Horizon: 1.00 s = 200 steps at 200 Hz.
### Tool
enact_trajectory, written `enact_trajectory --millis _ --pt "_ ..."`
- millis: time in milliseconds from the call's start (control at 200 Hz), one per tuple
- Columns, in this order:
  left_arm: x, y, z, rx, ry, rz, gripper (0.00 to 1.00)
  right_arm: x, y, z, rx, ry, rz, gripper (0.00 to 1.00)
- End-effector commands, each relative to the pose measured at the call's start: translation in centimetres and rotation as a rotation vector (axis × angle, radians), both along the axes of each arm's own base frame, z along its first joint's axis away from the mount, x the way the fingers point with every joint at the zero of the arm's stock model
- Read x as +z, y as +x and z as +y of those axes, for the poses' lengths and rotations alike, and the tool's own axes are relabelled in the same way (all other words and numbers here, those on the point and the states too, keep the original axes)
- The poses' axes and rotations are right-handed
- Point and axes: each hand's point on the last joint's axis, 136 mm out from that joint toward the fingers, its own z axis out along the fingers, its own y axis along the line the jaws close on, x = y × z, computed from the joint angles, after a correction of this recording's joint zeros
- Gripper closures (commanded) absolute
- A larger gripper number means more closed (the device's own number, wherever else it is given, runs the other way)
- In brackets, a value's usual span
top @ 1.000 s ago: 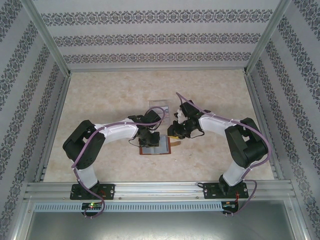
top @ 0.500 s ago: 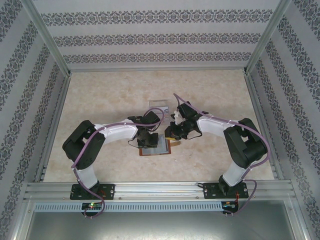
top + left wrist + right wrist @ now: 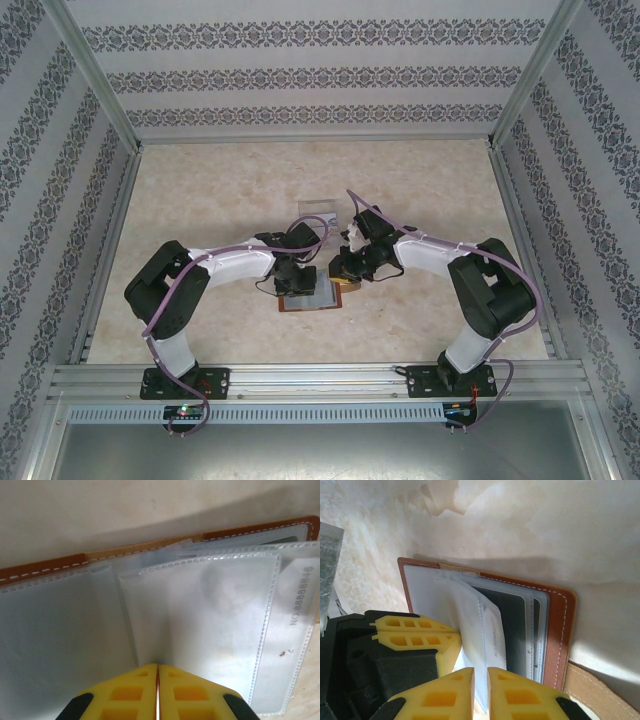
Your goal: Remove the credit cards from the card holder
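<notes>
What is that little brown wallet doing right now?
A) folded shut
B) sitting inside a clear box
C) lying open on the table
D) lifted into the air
C: the card holder lies flat and open on the table, its clear pockets fanned out.

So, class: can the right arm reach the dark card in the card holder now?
Probably not yet: the right gripper is slightly open at a clear leaf of the card holder, and the dark card sits inside another pocket.

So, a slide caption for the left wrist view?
Left gripper, shut, at the clear sleeves of the open card holder.
</notes>
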Motion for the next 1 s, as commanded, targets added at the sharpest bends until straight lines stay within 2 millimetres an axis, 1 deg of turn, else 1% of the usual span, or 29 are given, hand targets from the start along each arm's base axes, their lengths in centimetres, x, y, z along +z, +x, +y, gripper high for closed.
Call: enact_trajectory --millis 0,160,470,744,914,994 --pt "-0.1 -0.7 0.7 -0.019 0.021 -0.004 0.91 0.0 -0.5 0.7 0.019 0.021 0.009 0.82" --pt "0.1 -0.6 0.5 -0.011 -0.004 -0.014 0.91 -1.2 -0.5 0.9 0.024 0.007 0.032 0.75" --pt "0.1 -0.5 0.2 0.005 -0.045 -0.015 0.92 -2.1 -0.5 1.5 0.038 0.007 0.050 0.73" --pt "0.0 -0.5 0.2 0.012 -0.061 -0.012 0.92 -2.0 -0.5 2.4 0.050 0.035 0.057 0.72" --pt "0.4 -0.2 0.3 0.019 -0.070 -0.026 0.92 -1.7 -0.5 2.8 0.054 0.052 0.058 0.73" --pt "1.0 0.0 0.3 0.024 -0.079 -0.044 0.92 -1.6 -0.5 2.9 0.054 0.054 0.060 0.73"
